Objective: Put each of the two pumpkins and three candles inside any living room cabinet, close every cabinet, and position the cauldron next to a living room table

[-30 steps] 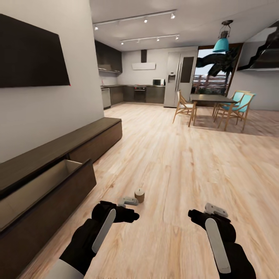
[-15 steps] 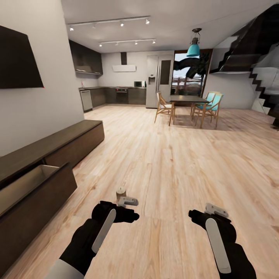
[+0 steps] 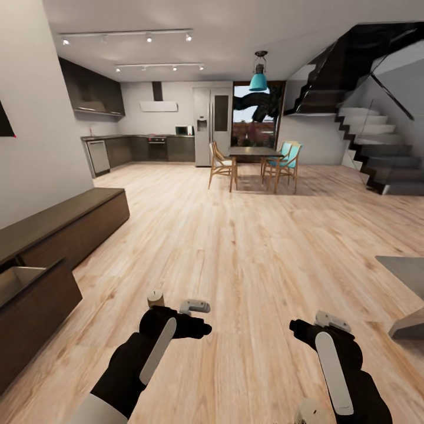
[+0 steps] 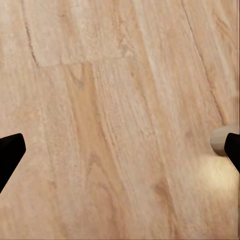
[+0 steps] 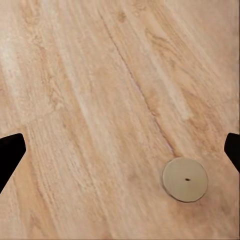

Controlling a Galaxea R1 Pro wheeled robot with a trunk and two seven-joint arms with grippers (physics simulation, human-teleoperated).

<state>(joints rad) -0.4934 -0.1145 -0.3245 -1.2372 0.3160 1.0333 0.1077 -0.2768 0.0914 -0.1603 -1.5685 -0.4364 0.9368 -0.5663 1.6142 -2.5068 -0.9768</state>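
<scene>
A tan candle (image 3: 155, 298) stands on the wood floor just beyond my left gripper (image 3: 197, 318), partly hidden by the hand; the second candle's edge (image 4: 218, 141) shows by one fingertip in the left wrist view. A second candle (image 3: 308, 412) stands on the floor under my right forearm and is seen from above (image 5: 184, 179) in the right wrist view. Both my left gripper (image 4: 120, 155) and my right gripper (image 3: 315, 324) hang open over the floor, holding nothing. The dark cabinet (image 3: 65, 227) runs along the left wall, one drawer (image 3: 32, 297) pulled open. The pumpkins and cauldron are out of view.
A low grey table's corner (image 3: 406, 268) juts in at the right. Farther back are a dining table (image 3: 253, 153) with chairs, a staircase (image 3: 377, 159) at the right, and the kitchen (image 3: 147, 147). Open wood floor lies ahead.
The whole view has swung to the right, so the camera has moved: cabinet and candle slid left in the picture, stairs and grey table came in. Both arms hold the same pose.
</scene>
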